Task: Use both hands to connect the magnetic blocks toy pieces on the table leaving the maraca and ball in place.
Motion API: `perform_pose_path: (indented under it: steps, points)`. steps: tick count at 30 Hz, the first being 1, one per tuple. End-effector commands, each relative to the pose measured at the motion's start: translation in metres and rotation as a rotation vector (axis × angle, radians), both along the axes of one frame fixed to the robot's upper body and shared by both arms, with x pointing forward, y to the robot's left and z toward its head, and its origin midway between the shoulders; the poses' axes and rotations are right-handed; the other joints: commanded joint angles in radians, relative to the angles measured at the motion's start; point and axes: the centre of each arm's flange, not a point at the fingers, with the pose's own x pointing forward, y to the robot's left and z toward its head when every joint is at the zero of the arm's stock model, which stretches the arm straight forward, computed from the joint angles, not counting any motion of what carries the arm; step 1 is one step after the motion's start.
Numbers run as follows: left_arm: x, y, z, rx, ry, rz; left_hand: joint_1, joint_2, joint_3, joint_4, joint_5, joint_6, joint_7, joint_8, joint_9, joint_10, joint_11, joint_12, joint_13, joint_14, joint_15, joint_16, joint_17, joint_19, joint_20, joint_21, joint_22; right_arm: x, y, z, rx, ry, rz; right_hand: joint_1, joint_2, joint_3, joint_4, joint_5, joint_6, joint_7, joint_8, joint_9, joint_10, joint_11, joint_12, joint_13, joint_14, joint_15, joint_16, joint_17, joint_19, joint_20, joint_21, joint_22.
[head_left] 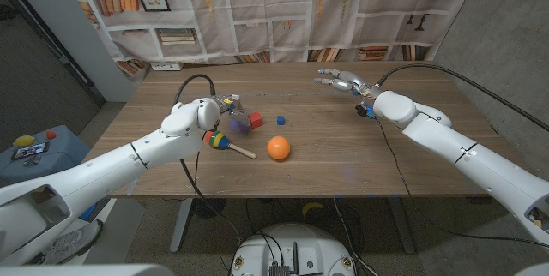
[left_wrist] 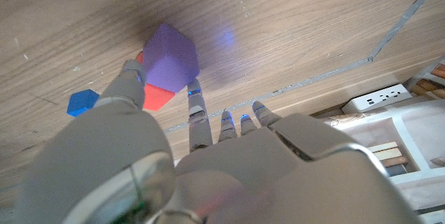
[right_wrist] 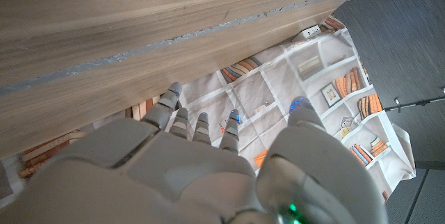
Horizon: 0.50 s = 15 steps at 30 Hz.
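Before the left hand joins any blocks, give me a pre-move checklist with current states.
1. Left hand at the purple block: ok, fingers beside it.
2. Purple block gripped: cannot tell.
3. Red block next to purple: ok, they touch.
4. Blue block free to pick: ok, it sits apart.
5. Right hand ready: not ok, open and far from the blocks.
6. Maraca and ball undisturbed: ok.

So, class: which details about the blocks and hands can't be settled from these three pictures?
- Whether the left hand touches the purple magnetic block: contact unclear in both views.
- Red block: partly hidden by the purple one.
- Right hand: small in head view; nothing visibly held.
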Motion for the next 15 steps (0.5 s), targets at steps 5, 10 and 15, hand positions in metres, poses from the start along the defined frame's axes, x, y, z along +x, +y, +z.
perform_pose_path:
  steps: [5,10,15]
  points:
    - [-0.005,-0.004,0.012,0.031,0.059,-0.007,-0.045,-0.017,-0.019,-0.002,-0.014,-0.112,0.027,-0.001,-0.004,-0.049,0.022,0.001,0.003,-0.078,0.020,-0.002,0.004,-0.043,0.006,0.001,0.001,-0.004,-0.002,-0.002,0.006,-0.004,-0.012,-0.007,0.005,0.002,-0.007,-0.003,0.009,-0.003,-0.010,0.000,0.005,0.002,-0.004,0.001,0.000,0.007,0.003,0.000,0.001,0.006,0.003,0.003]
    - [-0.011,-0.003,0.019,0.035,0.056,-0.005,-0.061,-0.022,-0.023,-0.002,-0.019,-0.153,0.036,0.001,-0.005,-0.081,0.037,-0.002,0.003,-0.106,0.036,-0.004,0.004,-0.073,0.011,-0.003,0.001,-0.006,-0.003,-0.002,0.011,-0.003,-0.013,-0.009,0.006,0.002,-0.009,-0.003,0.009,-0.004,-0.012,-0.001,0.005,0.002,-0.005,0.000,0.000,0.008,0.003,0.000,0.001,0.006,0.002,0.003]
    - [-0.017,0.002,0.027,0.028,0.050,-0.004,-0.076,-0.026,-0.027,-0.001,-0.022,-0.173,0.046,0.003,-0.006,-0.083,0.054,0.003,0.003,-0.112,0.043,0.000,0.003,-0.098,0.021,-0.004,0.001,-0.006,-0.003,-0.003,0.016,0.001,-0.016,-0.011,0.007,0.002,-0.011,-0.003,0.009,-0.007,-0.016,-0.001,0.005,-0.002,-0.006,0.000,-0.001,0.006,0.002,-0.001,-0.002,0.004,0.002,0.004]
